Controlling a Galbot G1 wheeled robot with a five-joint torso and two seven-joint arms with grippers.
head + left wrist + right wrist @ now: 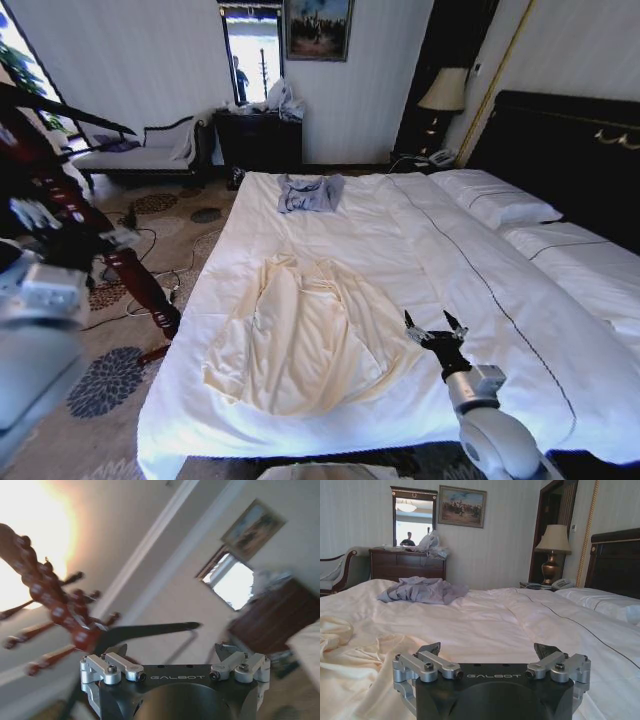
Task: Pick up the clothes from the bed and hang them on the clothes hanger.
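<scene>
On the bed [470, 290], smooth white duvet, the clothes [305, 340] lie flat: thin cream shirt, rumpled folds. Right gripper [436, 329] just beside its edge, jaws wide. Left gripper [175, 655] raised near the turned-wood stand [55, 610], jaws wide, empty

Support: the bed [480, 300], white duvet with a thin dark seam line
Head end: white pillows [495, 198]
Near the foot: cream shirt [305, 340], spread flat
Far edge: small grey-blue garment [309, 192], crumpled, well apart from the shirt
</scene>
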